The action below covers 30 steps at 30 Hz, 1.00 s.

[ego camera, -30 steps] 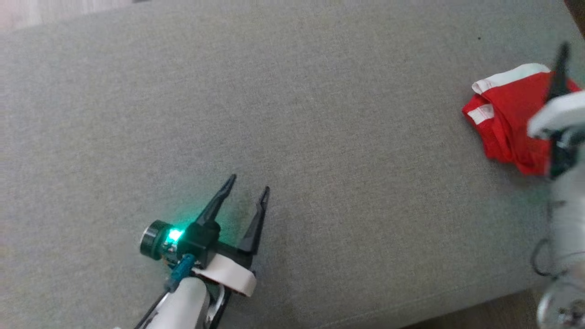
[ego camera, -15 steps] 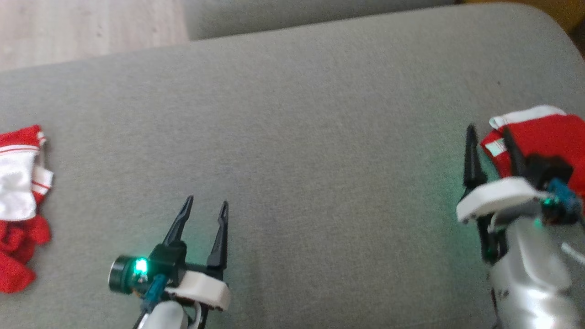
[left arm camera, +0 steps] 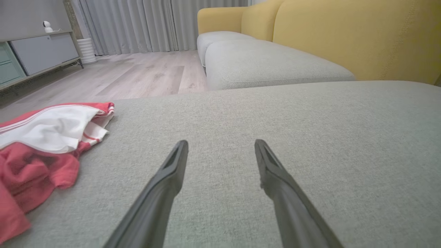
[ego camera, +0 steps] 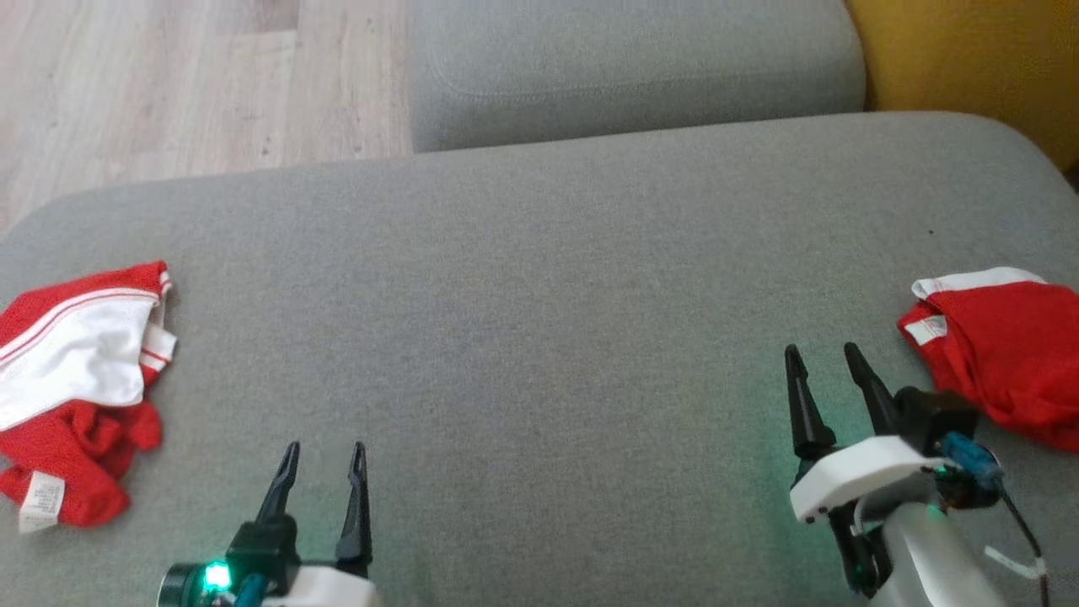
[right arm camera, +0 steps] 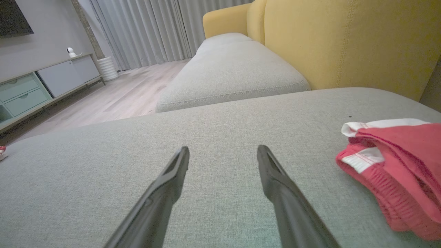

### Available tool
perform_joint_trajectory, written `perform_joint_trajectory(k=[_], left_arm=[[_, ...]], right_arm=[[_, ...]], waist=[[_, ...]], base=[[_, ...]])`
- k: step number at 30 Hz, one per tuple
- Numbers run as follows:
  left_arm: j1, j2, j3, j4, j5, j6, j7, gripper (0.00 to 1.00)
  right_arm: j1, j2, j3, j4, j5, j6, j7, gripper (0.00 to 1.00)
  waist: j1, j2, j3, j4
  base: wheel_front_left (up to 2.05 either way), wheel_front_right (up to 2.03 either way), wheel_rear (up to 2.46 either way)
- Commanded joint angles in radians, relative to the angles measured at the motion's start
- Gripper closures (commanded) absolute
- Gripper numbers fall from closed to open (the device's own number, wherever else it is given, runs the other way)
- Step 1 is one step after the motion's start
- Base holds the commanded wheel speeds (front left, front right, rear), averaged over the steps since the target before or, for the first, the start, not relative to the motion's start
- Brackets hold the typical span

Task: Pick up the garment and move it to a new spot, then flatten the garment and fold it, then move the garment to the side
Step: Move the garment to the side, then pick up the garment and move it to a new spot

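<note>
Overall, grey cushion [ego camera: 539,295] bearing red garment [ego camera: 80,396] borders wooden floor [ego camera: 169,84].

red garment [ego camera: 1007,367] with white trim sits loosely folded by the cushion's [ego camera: 539,320] right edge, red-and-white garment [ego camera: 76,379] lies crumpled at its left edge

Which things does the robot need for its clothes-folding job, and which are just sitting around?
For the job: crumpled red-and-white garment, red garment on the right, left gripper, right gripper, grey cushion.
Just around: yellow sofa back, wooden floor, cabinet, curtains.
</note>
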Motion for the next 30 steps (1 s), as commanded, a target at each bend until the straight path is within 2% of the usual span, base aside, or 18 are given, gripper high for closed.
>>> perform_joint_trajectory(k=[1, 11, 16, 21, 30], left_arm=[[-0.018, 0.003, 0.040, -0.038, 0.014, 0.006, -0.005, 0.00], [0.018, 0.003, 0.053, -0.073, 0.015, 0.011, -0.005, 0.00], [0.012, 0.003, 0.031, -0.073, 0.000, 0.010, -0.005, 0.00], [0.000, 0.003, 0.017, -0.066, -0.018, 0.018, -0.005, 0.00], [0.023, 0.003, 0.052, -0.053, -0.006, 0.014, -0.005, 0.00]], right_arm=[[-0.011, 0.000, 0.026, -0.037, 0.008, -0.001, -0.006, 0.00], [0.027, 0.000, 0.041, -0.044, 0.015, -0.001, -0.006, 0.00], [0.022, 0.000, 0.050, -0.035, 0.007, -0.001, -0.006, 0.00], [0.020, 0.000, 0.067, -0.037, 0.011, -0.001, -0.006, 0.00], [0.013, 0.000, 0.122, -0.047, 0.045, -0.001, -0.006, 0.00]], waist=[[0.0003, 0.0000, -0.011, 0.003], [0.0003, 0.0000, -0.031, 0.023], [0.0003, 0.0000, -0.023, 0.055], [0.0003, 0.0000, -0.008, 0.151], [0.0003, 0.0000, 0.005, 0.382]], base=[[0.00, 0.00, 0.00], [0.00, 0.00, 0.00], [0.00, 0.00, 0.00], [0.00, 0.00, 0.00], [0.00, 0.00, 0.00]])
